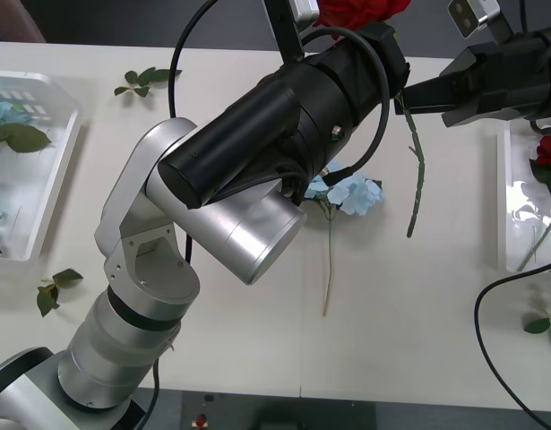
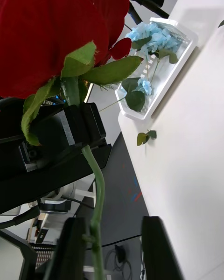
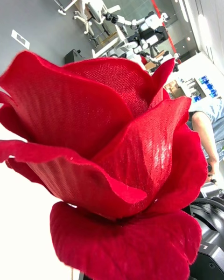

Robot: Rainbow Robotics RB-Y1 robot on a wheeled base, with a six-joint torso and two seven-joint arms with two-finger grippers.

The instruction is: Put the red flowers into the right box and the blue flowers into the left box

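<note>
My left gripper (image 1: 389, 55) is raised over the far middle of the table, shut on a red flower (image 1: 356, 11) just under its bloom (image 3: 107, 158). The green stem (image 1: 417, 170) hangs down below it. My right gripper (image 1: 409, 97) reaches in from the right at the upper stem; in the right wrist view it (image 2: 112, 252) is open, its black fingers (image 2: 70, 247) on either side of the stem (image 2: 96, 200). A blue flower (image 1: 351, 193) lies on the table. The left box (image 1: 42, 193) holds blue flowers (image 2: 156, 35). The right box (image 1: 505, 197) holds a red flower (image 1: 550, 150).
Loose green leaf sprigs lie near the far edge (image 1: 142, 81), by the left box's near corner (image 1: 55, 288) and at the right edge (image 1: 546, 318). A black cable (image 1: 499, 349) loops over the table's right front. My left arm's bulk (image 1: 248, 179) hangs over the table's middle.
</note>
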